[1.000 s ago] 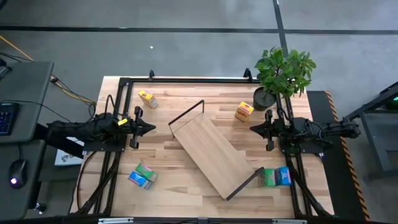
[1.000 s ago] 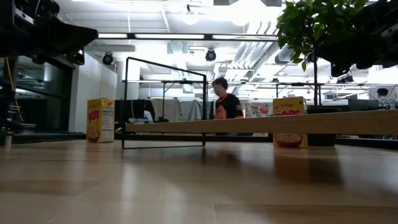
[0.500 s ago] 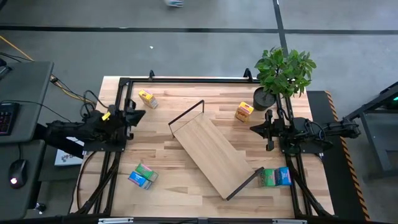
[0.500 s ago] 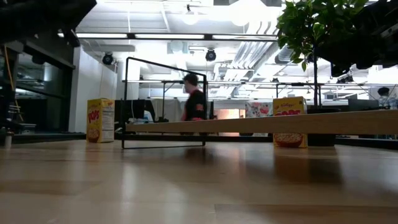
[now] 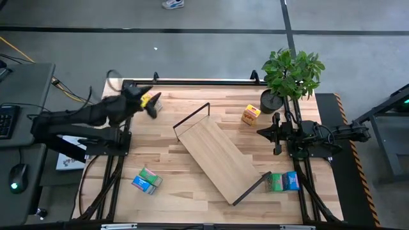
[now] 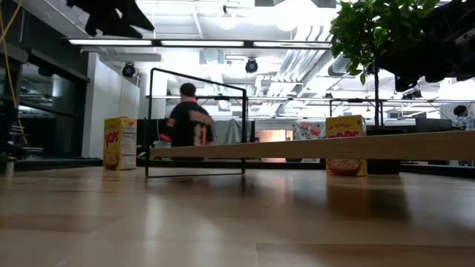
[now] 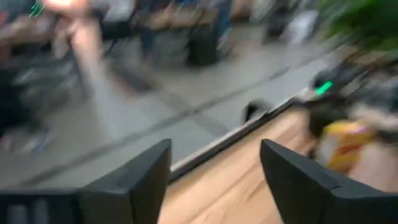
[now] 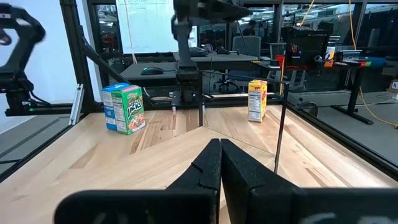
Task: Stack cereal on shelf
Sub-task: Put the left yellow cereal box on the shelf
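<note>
Yellow cereal box (image 5: 151, 99) sits at worktop's (image 5: 166, 153) far-left corner; left hand (image 5: 151, 104) hovers right at it w/ fingers spread, holding nothing, prob. lining up a grab. Shelf (image 5: 220, 160) lies diagonal mid-worktop, nothing on it. Right hand (image 5: 261, 132) waits near plant (image 5: 291, 75), fingers closed, empty.

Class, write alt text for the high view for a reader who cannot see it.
Overhead, the left gripper reaches a yellow cereal box at the table's far left; the shelf lies diagonally mid-table. The right gripper waits, shut, beside a potted plant.
</note>
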`<action>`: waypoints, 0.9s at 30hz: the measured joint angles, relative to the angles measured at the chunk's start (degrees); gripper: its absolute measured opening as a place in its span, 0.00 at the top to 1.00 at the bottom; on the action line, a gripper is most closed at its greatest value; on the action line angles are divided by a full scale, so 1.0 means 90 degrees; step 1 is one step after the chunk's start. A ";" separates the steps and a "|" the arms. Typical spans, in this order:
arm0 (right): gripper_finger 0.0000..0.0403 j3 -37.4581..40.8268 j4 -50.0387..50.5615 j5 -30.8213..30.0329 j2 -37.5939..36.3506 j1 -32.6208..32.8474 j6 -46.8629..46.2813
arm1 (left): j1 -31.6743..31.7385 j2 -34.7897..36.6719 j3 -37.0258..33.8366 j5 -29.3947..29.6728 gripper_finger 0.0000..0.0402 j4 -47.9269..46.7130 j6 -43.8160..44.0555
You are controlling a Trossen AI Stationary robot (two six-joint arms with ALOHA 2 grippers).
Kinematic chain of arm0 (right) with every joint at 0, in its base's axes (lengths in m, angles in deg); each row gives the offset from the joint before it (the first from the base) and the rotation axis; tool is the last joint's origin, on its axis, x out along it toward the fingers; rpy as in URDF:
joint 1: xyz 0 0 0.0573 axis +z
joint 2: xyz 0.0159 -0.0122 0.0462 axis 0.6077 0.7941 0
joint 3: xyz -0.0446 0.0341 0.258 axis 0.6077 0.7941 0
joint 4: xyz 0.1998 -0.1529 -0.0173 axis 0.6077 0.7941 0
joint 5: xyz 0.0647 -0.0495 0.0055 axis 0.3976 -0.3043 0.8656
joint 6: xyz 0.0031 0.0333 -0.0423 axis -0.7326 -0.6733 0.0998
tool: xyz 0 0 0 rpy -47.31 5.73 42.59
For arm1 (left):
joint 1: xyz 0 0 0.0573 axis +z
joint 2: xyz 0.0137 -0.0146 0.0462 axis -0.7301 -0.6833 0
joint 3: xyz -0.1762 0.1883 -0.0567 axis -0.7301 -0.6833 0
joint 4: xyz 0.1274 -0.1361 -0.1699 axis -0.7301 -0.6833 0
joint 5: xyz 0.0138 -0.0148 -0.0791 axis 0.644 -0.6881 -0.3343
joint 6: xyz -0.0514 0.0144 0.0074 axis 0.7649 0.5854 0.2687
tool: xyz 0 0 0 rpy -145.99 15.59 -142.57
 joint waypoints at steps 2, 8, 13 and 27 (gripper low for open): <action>1.00 0.0000 0.0000 0.0001 0.0000 -0.0002 0.0000 | 0.0219 -0.0534 0.0639 0.0043 0.33 -0.1008 0.0814; 1.00 0.0000 0.0000 0.0000 0.0000 -0.0001 0.0000 | 0.0626 -0.1525 0.1413 0.0028 0.26 -0.2822 0.2385; 1.00 0.0000 0.0000 0.0001 0.0000 -0.0001 0.0000 | 0.0866 -0.1859 0.1270 -0.0017 0.26 -0.3194 0.2848; 1.00 0.0000 0.0000 0.0002 0.0000 0.0000 0.0000 | 0.1710 -0.2545 0.1465 -0.1662 0.26 -0.3854 -0.0585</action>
